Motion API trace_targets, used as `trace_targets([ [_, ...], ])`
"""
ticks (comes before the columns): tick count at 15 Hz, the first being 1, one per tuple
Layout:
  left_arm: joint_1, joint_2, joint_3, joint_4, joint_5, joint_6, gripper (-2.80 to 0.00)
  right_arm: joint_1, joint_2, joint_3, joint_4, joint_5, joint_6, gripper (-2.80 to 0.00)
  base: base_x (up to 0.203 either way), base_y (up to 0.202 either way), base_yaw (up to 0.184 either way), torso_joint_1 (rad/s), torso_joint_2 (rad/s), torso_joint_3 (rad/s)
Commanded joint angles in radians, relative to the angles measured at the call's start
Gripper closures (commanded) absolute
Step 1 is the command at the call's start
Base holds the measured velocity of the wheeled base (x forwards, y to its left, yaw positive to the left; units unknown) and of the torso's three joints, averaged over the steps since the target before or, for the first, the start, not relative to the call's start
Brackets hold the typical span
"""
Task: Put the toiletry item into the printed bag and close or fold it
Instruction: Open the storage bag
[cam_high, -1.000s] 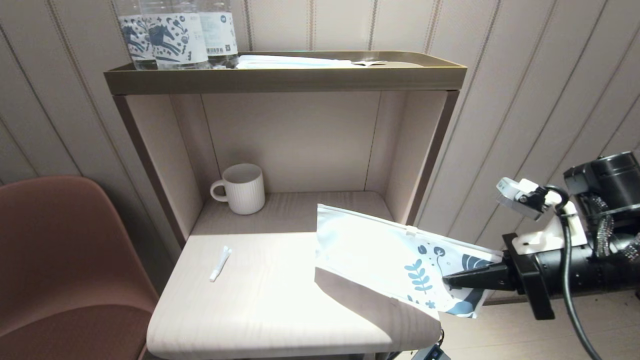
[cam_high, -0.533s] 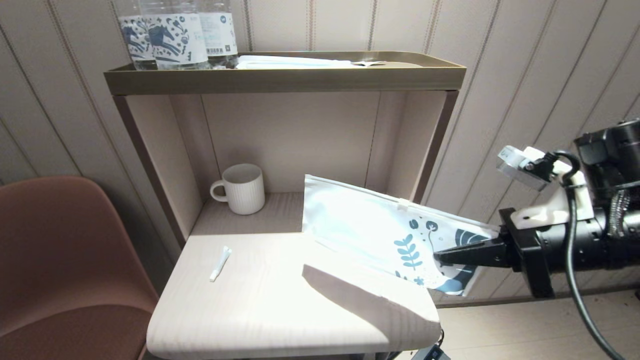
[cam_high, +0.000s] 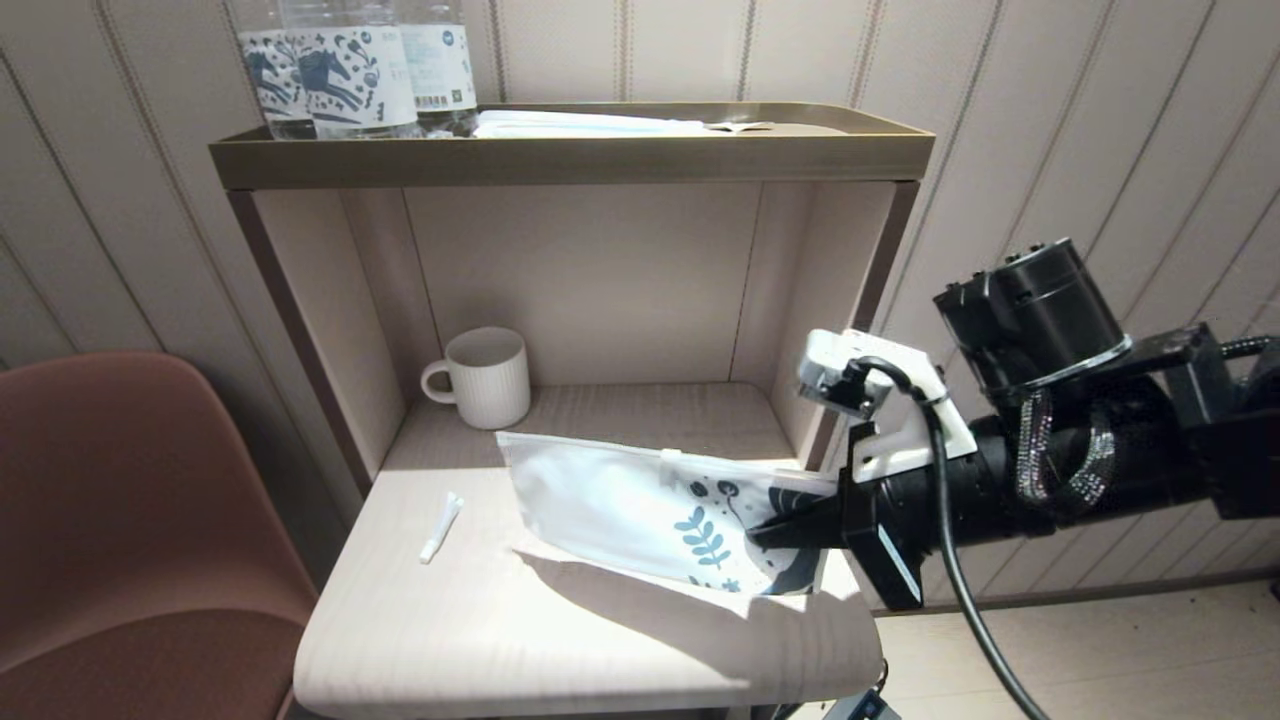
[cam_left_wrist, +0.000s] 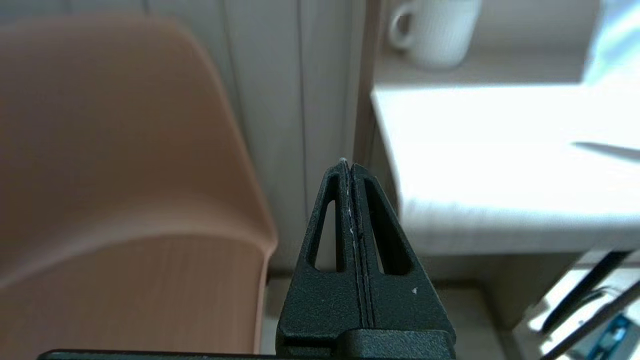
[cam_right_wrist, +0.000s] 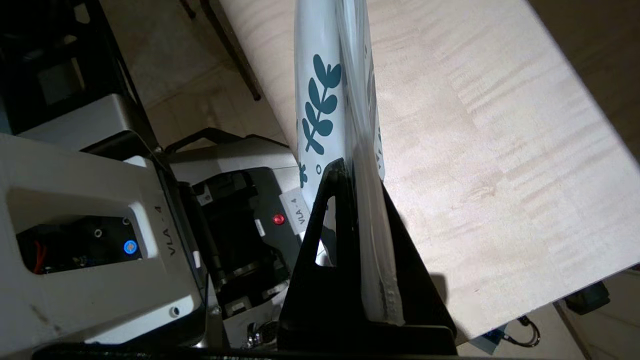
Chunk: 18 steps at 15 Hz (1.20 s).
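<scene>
The printed bag (cam_high: 640, 505), a white zip pouch with a blue leaf print, hangs tilted just above the wooden table (cam_high: 480, 620), its zip edge uppermost. My right gripper (cam_high: 765, 533) is shut on its printed end at the table's right side; the right wrist view shows the bag (cam_right_wrist: 325, 100) pinched edge-on between the black fingers (cam_right_wrist: 330, 225). The toiletry item (cam_high: 440, 527), a thin white stick packet, lies flat on the table's left part, well apart from the bag. My left gripper (cam_left_wrist: 349, 167) is shut on nothing, low beside the table's left edge, out of the head view.
A white ribbed mug (cam_high: 482, 378) stands at the back left of the shelf niche. Printed water bottles (cam_high: 350, 65) and a flat white packet (cam_high: 590, 124) sit on the top tray. A brown chair (cam_high: 120, 520) stands left of the table.
My right arm has carried the bag leftward, from mostly over the table's right half to reach past the table's middle. The stick packet and mug have stayed put.
</scene>
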Motion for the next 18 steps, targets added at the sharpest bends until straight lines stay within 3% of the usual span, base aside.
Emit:
trace_targets([
  [1, 0.0, 0.072, -0.106, 0.013, -0.014, -0.002, 0.0, 0.016, 0.007, 0.001, 0.002, -0.008, -0.018, 0.0, 0.0, 0.0, 0.0, 0.0, 0.0, 0.0],
  [3, -0.001, 0.253, -0.277, 0.03, -0.115, -0.009, 0.0, 0.045, 0.01, -0.031, 0.014, -0.009, -0.032, 0.0, 0.0, 0.0, 0.0, 0.0, 0.0, 0.0],
  [4, -0.001, 0.365, -0.367, 0.035, -0.197, -0.031, 0.0, 0.069, 0.013, -0.044, 0.041, -0.01, -0.044, 0.0, 0.0, 0.0, 0.0, 0.0, 0.0, 0.0],
  [8, -0.001, 0.836, -0.677, 0.033, -0.603, -0.169, 0.0, 0.089, 0.039, -0.154, 0.116, -0.009, -0.073, 0.0, 0.0, 0.0, 0.0, 0.0, 0.0, 0.0],
  [11, -0.014, 1.164, -0.828, -0.039, -0.842, -0.214, 0.0, 0.141, 0.064, -0.197, 0.174, -0.009, -0.091, 0.0, 0.0, 0.0, 0.0, 0.0, 0.0, 0.0],
  [14, -0.094, 1.38, -0.92, -0.201, -1.023, -0.21, 0.0, 0.156, 0.111, -0.267, 0.22, 0.018, -0.092, 0.0, 0.0, 0.0, 0.0, 0.0, 0.0, 0.0],
  [16, -0.207, 1.412, -0.964, -0.25, -1.067, -0.197, 0.0, 0.147, 0.145, -0.299, 0.271, 0.104, -0.091, 0.0, 0.0, 0.0, 0.0, 0.0, 0.0, 0.0],
  [18, -0.285, 1.42, -0.949, -0.264, -1.079, -0.169, 0.0, 0.143, 0.152, -0.304, 0.274, 0.127, -0.093, 0.0, 0.0, 0.0, 0.0, 0.0, 0.0, 0.0],
])
